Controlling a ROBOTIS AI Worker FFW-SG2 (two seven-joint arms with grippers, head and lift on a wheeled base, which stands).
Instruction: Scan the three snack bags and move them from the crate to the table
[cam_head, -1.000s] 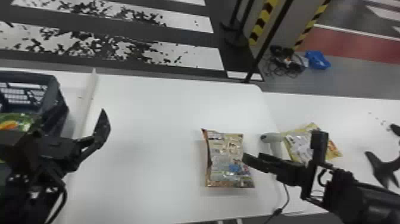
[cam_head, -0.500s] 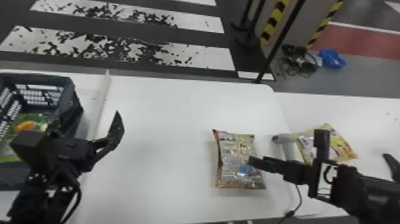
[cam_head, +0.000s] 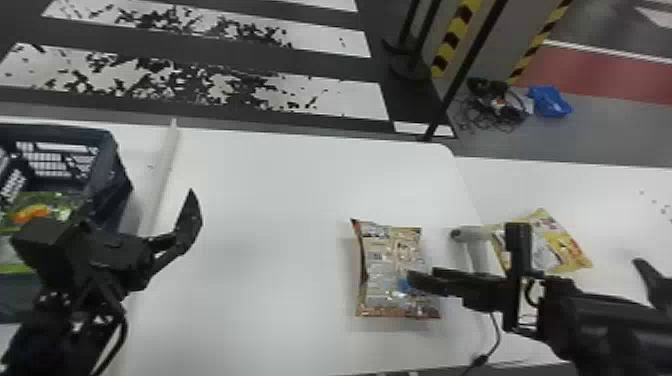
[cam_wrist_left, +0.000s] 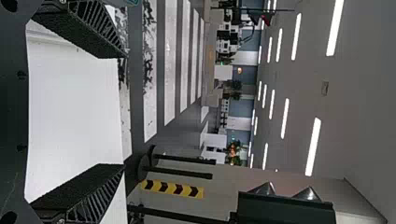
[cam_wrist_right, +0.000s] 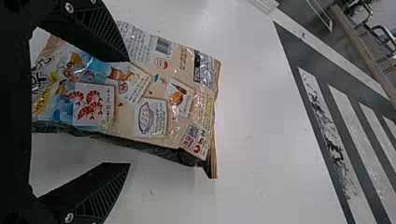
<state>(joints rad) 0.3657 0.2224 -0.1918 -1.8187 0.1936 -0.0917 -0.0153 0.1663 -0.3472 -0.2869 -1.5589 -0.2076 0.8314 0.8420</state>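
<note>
Tan snack bag (cam_head: 392, 270) lies flat on the white table (cam_head: 260, 210), its printed back face up. Clear film glints over a crinkled surface: shrimp pictures and blue patches toward one end, a bowl drawing, small panels and a barcode toward the other. One long side shows a dark, folded edge; the crimped end is brown-orange, with a corner poking out to a point.

Right gripper (cam_head: 532, 280): jaws spread well apart. One finger overlaps the bag in the head view; in the right wrist view part of the bag shows in the gap, the other finger over white tabletop. Contact between finger and bag: cannot tell.

Left gripper (cam_head: 120, 250): jaws wide apart, well to the left of the bag, over the near right side of the dark crate (cam_head: 107, 165). Green snack bag (cam_head: 42, 212) sits in the crate, left of those jaws' right-hand finger.

Edges: a raised white strip (cam_head: 167, 165) runs between crate and tan bag, behind the left jaws. Far table edge lies beyond both grippers; rounded corner beyond the right one. A wide stretch of tabletop separates the left jaws from the tan bag. Grey scanner (cam_head: 472, 235) and yellow snack bag (cam_head: 562, 245), side by side, lie just beyond the right jaws; cable (cam_head: 495, 335) passes below the nearer finger.
</note>
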